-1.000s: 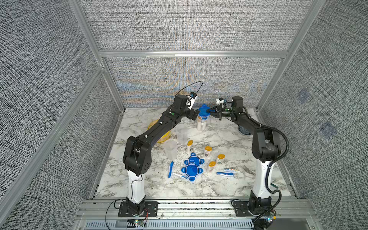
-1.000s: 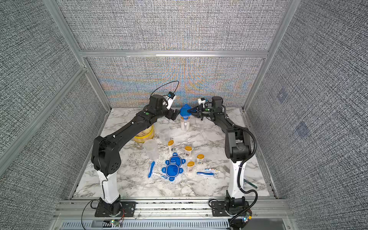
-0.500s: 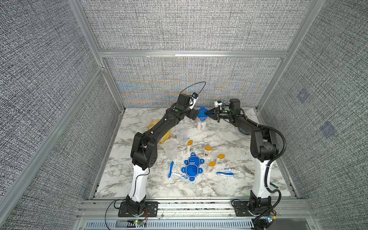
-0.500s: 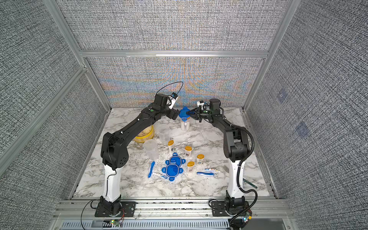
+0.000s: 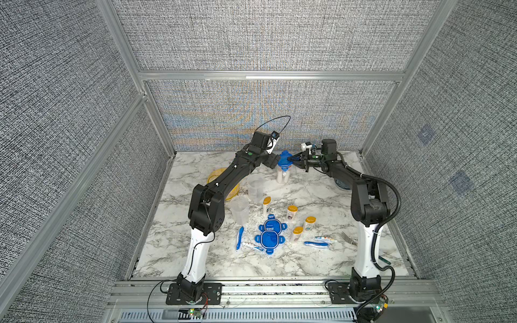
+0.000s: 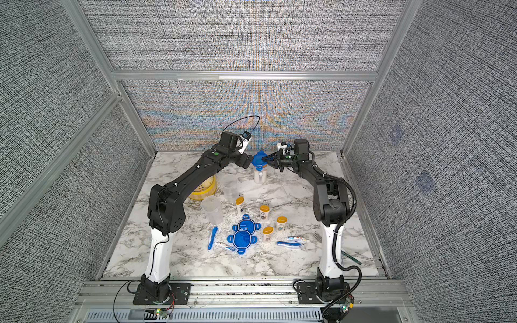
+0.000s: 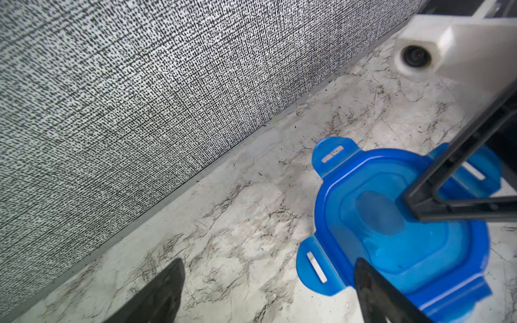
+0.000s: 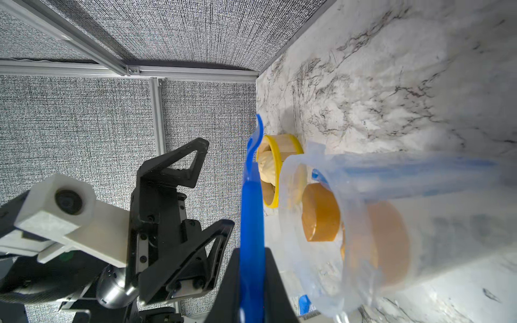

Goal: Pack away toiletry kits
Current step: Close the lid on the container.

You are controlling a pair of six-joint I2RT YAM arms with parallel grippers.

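Pinching blue lid above tub, R tool clamped; L tool splayed beside.

tub x3 | lid x3 | loose bottle x4 | loose toothbrush x2 | toothpaste tube x2 | fork x1

Readable text: none anywhere.
Bottle labels: the white bottles just right of the loose blue lids bear print too small to read.
Lid marks: a dark mark on each loose lid, illegible.
Tube print: the toothpaste tube right of those lids shows coloured print, unreadable.
Far lid: the raised blue lid, well behind those lids, shows nothing legible.
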